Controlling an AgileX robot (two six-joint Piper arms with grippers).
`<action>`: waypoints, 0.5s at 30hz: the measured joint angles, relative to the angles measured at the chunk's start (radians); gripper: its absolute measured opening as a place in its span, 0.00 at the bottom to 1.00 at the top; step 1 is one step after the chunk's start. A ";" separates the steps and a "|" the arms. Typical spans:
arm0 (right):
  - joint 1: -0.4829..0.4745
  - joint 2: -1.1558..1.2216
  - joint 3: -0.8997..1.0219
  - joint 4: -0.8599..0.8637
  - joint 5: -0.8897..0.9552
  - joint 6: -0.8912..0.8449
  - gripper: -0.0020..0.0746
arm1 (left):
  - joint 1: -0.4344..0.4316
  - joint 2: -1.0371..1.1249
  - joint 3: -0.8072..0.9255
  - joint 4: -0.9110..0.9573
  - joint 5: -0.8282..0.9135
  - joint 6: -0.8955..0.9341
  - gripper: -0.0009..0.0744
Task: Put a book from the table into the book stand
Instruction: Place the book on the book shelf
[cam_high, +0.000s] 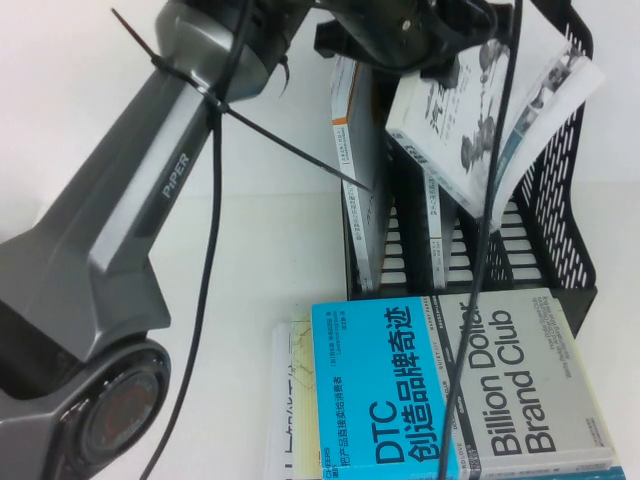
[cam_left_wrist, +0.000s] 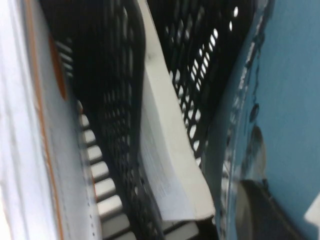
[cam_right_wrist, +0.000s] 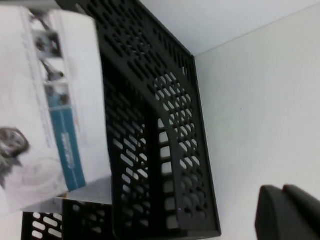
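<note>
Gripping the book (cam_high: 490, 110) in the left hand (cam_high: 425, 45), closed on its upper edge at the far end of the table (cam_high: 260, 230). Holding it tilted, grey-white front with the car drawing facing up, over the rightmost slot of the book stand (cam_high: 560, 180); lower corner dipping toward that slot, contact with the slatted base impossible to tell. Showing, in the left wrist view, the teal-blue back cover close against a dark finger (cam_left_wrist: 265, 210).

Hanging the right hand (cam_right_wrist: 287, 215) beside the stand's outer wall, over bare table, apart from the book; it is closed on nothing.

Standing upright in the left slot, a white book with orange spine (cam_high: 360, 180); in the middle slot, a slimmer white book (cam_high: 435, 215).

Lying flat in front of the stand, the cyan-and-grey Billion Dollar Brand Club book (cam_high: 525, 385).
</note>
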 joint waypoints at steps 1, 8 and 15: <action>0.000 0.000 0.001 0.000 0.000 0.000 0.03 | 0.000 0.000 0.011 -0.005 0.000 0.000 0.17; 0.006 0.000 0.019 0.000 0.000 0.000 0.03 | 0.000 -0.017 0.058 -0.031 0.000 -0.035 0.17; 0.008 0.000 0.025 -0.005 0.011 0.000 0.03 | 0.000 -0.020 0.058 -0.030 0.000 -0.044 0.17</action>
